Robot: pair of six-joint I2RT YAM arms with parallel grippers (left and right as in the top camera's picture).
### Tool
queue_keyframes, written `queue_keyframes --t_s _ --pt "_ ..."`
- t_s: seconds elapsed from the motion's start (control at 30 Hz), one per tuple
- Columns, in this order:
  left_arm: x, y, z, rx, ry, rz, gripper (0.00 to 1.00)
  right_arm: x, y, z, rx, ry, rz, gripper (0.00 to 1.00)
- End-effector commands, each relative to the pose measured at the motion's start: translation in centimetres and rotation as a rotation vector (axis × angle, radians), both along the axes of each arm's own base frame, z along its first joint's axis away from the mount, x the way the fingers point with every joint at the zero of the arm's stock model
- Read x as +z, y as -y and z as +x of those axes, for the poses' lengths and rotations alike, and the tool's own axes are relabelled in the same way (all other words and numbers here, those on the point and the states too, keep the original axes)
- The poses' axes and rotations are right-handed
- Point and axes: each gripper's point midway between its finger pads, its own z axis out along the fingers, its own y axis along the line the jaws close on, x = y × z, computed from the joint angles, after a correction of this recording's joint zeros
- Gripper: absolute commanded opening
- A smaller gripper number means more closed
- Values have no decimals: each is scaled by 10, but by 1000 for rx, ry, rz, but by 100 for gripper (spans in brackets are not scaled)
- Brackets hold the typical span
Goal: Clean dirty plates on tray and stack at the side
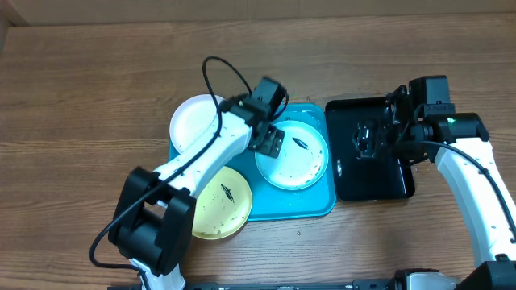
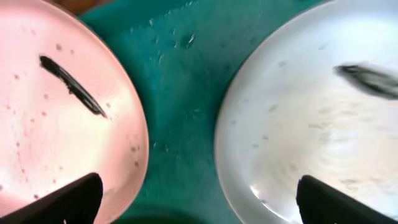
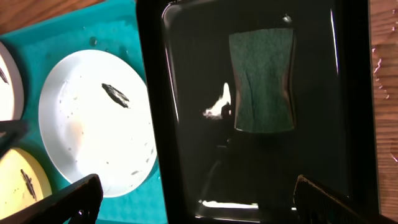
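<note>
The teal tray (image 1: 310,197) holds three dirty plates. The white plate (image 1: 193,121) sits at its back left, the pale blue-green plate (image 1: 294,165) at its right, and the yellow-green plate (image 1: 218,205) at its front left. Each shows a dark smear. My left gripper (image 1: 268,138) is open and empty, low over the tray between the white plate (image 2: 56,118) and the pale plate (image 2: 311,124); its point in the left wrist view is (image 2: 199,193). My right gripper (image 1: 372,137) is open and empty above the black tray (image 1: 395,181), and also shows in the right wrist view (image 3: 199,193).
A green scouring pad (image 3: 262,81) lies flat in the glossy black tray (image 3: 186,93), right of the teal tray (image 3: 81,31). The white and yellow-green plates overhang the teal tray's back and front edges, respectively. Bare wooden table surrounds both trays.
</note>
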Motion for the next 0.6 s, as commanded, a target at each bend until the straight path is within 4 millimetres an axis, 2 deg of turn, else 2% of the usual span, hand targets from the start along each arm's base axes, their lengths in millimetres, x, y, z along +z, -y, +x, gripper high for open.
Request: queue_keyframes --t_s 0.0,0.03,0.07,0.1,0.13,0.17,0.3,0.47,0.53,0.57 --pt "35 27 7 5 -11 -144 67 8 -3 7 14 29 6 100" --pt "39 31 6 -1 -19 -162 54 8 -3 7 14 29 6 100" --pt "42 34 4 -7 -30 -181 47 8 -3 7 14 29 6 100" --pt "43 40 0 -17 -54 -213 33 8 -3 7 14 29 6 100" --pt "43 44 -4 -23 -75 -238 12 8 -3 7 14 29 6 100" --pt "43 49 -9 -20 -103 -267 4 8 -3 7 14 29 6 100" --pt "40 53 -28 67 -204 -318 4 8 -3 7 14 29 6 100" --pt "32 28 -34 386 -229 -232 6 8 -3 7 14 29 6 100" --pt "29 20 -36 461 -222 -199 14 8 -3 7 14 29 6 100" --pt "27 17 -36 489 -211 -182 31 8 -3 7 14 29 6 100"
